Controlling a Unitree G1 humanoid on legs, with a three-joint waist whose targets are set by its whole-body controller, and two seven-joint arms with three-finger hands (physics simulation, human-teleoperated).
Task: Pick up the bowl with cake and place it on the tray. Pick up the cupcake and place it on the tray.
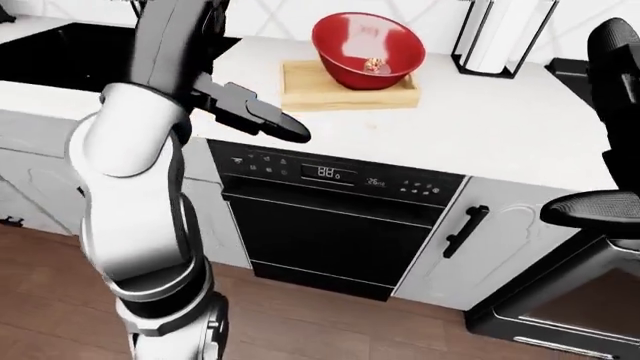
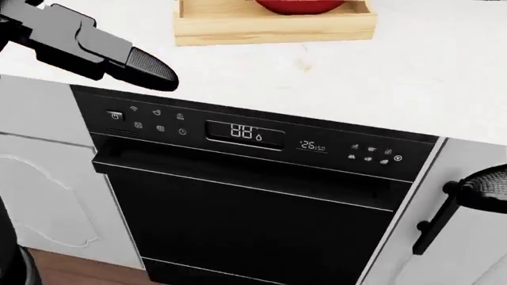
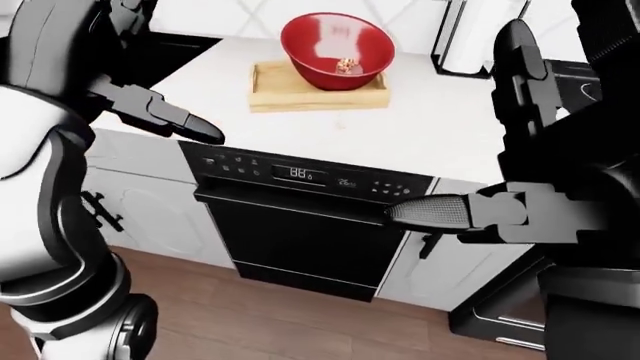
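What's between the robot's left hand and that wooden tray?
Only bare white counter lies between the left hand and the tray, clearest in the left-eye view.

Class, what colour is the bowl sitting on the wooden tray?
Red; the bowl on the tray shows best in the left-eye view.
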